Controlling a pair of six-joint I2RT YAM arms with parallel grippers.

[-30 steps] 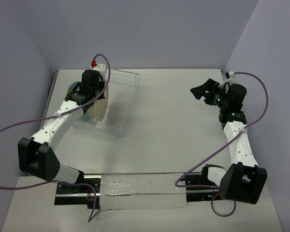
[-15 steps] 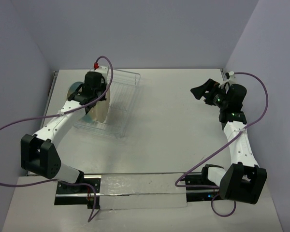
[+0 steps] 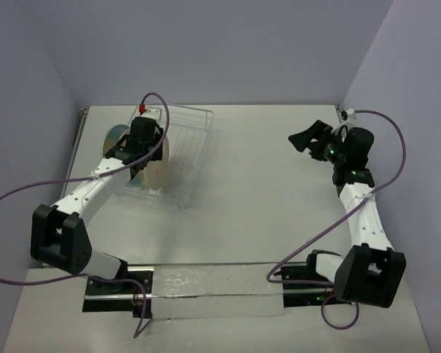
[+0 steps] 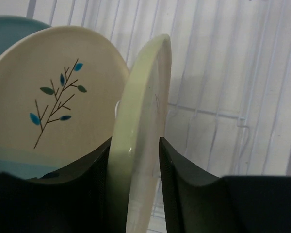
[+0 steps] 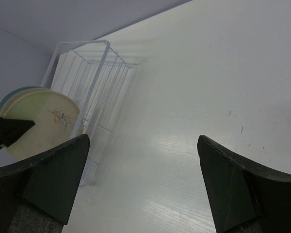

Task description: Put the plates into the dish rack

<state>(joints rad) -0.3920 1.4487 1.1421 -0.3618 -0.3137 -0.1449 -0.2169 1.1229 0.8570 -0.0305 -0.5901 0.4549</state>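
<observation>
Upper left of top view: rack (image 3: 189,136) on counter (image 3: 264,198), w/ plates (image 4: 53,107) upright inside. L end effector (image 4: 135,141) straddling rim of green-edged plate (image 4: 145,111); pinching or loose, can't tell. Upper right: R end effector (image 5: 143,140) spread wide, well apart from rack.

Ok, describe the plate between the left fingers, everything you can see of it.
The pale-green plate is round, thin and glossy, like glazed ceramic, and the left wrist camera sees it nearly edge-on. It stands on edge, roughly upright, inside the dish rack, beside a cream plate with a dark twig drawing. The dark left fingers flank its rim on both sides; whether they press on it cannot be told.
</observation>
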